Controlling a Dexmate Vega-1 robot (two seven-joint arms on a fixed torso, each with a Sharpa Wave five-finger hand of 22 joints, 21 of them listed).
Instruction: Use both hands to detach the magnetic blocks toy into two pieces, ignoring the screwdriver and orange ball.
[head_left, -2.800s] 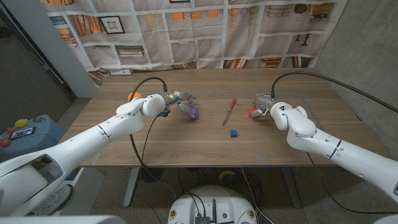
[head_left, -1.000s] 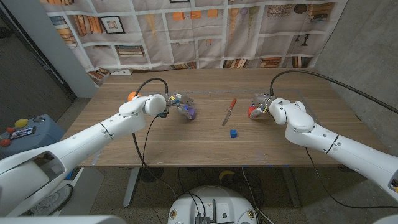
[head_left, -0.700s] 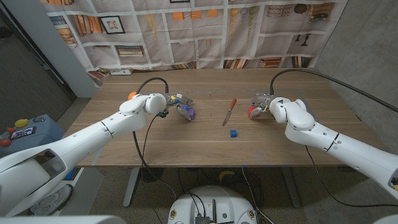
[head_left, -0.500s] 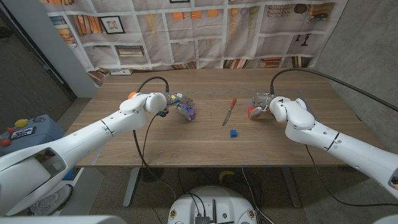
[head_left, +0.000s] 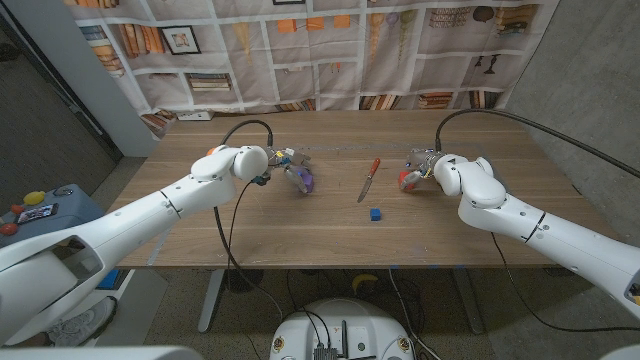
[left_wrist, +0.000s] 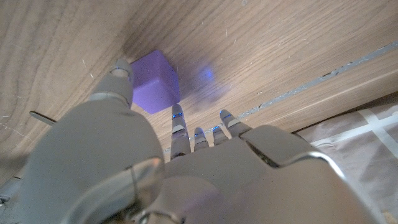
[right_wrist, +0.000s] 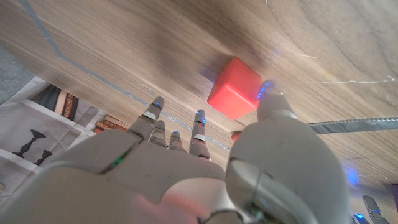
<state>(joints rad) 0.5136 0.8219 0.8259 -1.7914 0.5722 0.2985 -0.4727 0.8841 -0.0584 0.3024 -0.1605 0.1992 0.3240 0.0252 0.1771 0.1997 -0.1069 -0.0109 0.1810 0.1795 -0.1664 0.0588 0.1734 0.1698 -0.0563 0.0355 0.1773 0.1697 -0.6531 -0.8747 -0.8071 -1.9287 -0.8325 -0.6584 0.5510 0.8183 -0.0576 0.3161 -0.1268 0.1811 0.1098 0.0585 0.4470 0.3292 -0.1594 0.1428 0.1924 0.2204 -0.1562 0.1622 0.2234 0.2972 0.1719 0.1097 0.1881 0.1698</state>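
Left hand (head_left: 288, 165) fingers touching purple block (left_wrist: 155, 82). Right hand (head_left: 418, 172) fingers touching red block (right_wrist: 234, 88). Grip on purple unclear, red not gripped, both resting on tabletop (head_left: 330, 225).

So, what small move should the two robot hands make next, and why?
Probably ease both off and back. The purple cube at the left robot hand and the red cube at the right robot hand are already far apart, so the toy looks separated.
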